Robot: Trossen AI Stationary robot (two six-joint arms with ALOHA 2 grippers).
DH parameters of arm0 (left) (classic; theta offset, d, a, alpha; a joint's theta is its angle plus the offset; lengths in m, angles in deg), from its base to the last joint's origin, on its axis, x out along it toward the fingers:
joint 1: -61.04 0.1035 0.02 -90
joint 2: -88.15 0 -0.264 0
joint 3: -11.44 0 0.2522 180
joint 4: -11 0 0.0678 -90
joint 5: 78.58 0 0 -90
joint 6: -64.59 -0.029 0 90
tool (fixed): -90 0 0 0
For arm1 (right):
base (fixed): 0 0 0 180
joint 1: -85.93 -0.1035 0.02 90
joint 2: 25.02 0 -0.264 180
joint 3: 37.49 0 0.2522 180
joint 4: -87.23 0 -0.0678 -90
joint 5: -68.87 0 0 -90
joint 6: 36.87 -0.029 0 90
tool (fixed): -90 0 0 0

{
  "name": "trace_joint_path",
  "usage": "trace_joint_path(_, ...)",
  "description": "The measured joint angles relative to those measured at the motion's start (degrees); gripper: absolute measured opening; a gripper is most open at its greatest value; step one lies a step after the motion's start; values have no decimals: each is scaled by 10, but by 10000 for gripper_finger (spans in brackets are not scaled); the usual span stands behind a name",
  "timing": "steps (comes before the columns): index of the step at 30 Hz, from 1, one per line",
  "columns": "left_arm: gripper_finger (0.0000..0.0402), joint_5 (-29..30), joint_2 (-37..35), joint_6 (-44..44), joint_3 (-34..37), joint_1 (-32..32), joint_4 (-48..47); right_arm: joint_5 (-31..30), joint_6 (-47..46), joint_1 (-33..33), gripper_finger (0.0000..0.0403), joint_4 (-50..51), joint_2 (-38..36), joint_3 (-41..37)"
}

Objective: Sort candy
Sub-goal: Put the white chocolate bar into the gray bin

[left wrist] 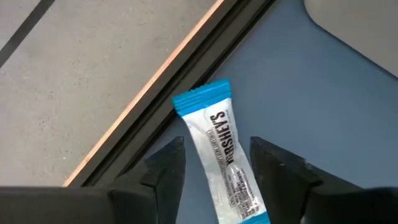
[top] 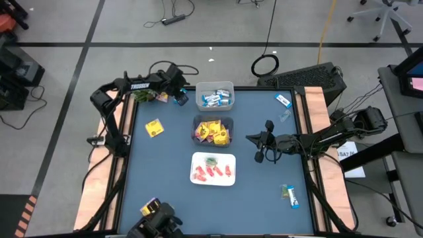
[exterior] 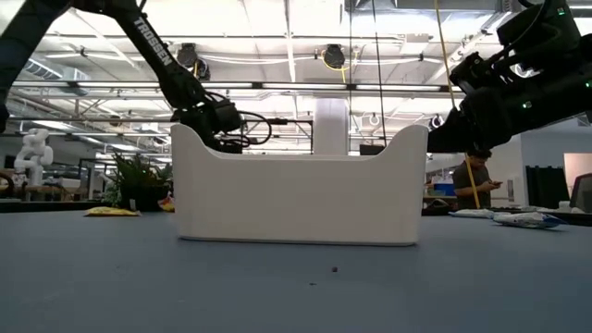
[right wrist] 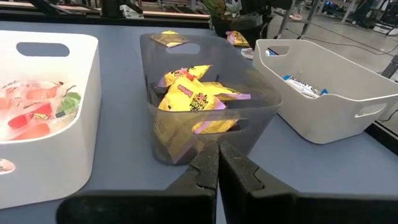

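Observation:
A blue-and-white candy bar lies flat on the blue table near its far left edge. My left gripper hangs over it, open, one finger on each side of the bar's near half and a gap showing on both sides. My right gripper waits shut above the table, right of the bins, with nothing in it. Loose candy lies about: a yellow packet, a blue bar at the far right and another at the near right.
Three bins stand in a row down the table's middle: the far one holds blue-and-white bars, the grey middle one yellow packets, the near white one red pieces. A green leafy object sits at the far left corner beside the table's raised edge.

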Motion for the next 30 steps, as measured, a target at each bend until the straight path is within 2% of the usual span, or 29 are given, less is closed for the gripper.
trace_joint_path(5, 187, 0, 0, 0, 0, 1, 4, 0, 0, 0, 0, 0, 0, 0)
trace_joint_path(12, 158, 0, 0, 15, 0, 3, -11, 0, 0, 0, 0, 0, 0, 0)
trace_joint_path(21, 115, -55, 0, -8, 0, 3, -43, 0, 0, 0, 0, 0, 0, 0)
trace_joint_path(26, 79, -53, 0, -18, 0, 3, -35, 0, 0, 0, 0, 0, 0, 0)
trace_joint_path(30, 33, -54, 0, -31, 0, -3, -30, 0, 0, 0, 0, 0, 0, 0)
